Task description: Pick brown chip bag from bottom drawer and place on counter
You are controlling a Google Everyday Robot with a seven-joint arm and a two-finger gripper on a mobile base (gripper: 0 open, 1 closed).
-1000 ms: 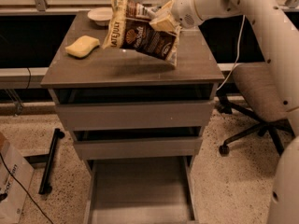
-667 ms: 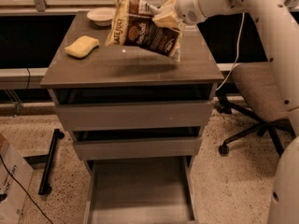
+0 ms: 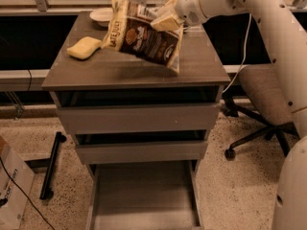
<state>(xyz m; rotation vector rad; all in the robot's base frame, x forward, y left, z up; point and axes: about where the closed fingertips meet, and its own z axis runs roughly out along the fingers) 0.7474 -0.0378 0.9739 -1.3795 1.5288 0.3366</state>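
Observation:
My gripper (image 3: 165,20) is opening to release the brown chip bag (image 3: 144,37), which is tilted in the air just above the counter (image 3: 96,71), over its middle and back. The bag shows a dark brown front, a cream top edge with lettering at the left, and a round logo. The white arm reaches in from the upper right. The bottom drawer (image 3: 144,195) is pulled out at the foot of the cabinet and shows nothing inside.
A yellow sponge (image 3: 84,47) lies on the counter's left side. A white bowl (image 3: 101,16) sits at the counter's back edge. An office chair (image 3: 266,104) stands to the right of the cabinet. A cardboard box (image 3: 12,188) is at lower left.
The gripper has begun to open above the counter; the bag stays tilted.

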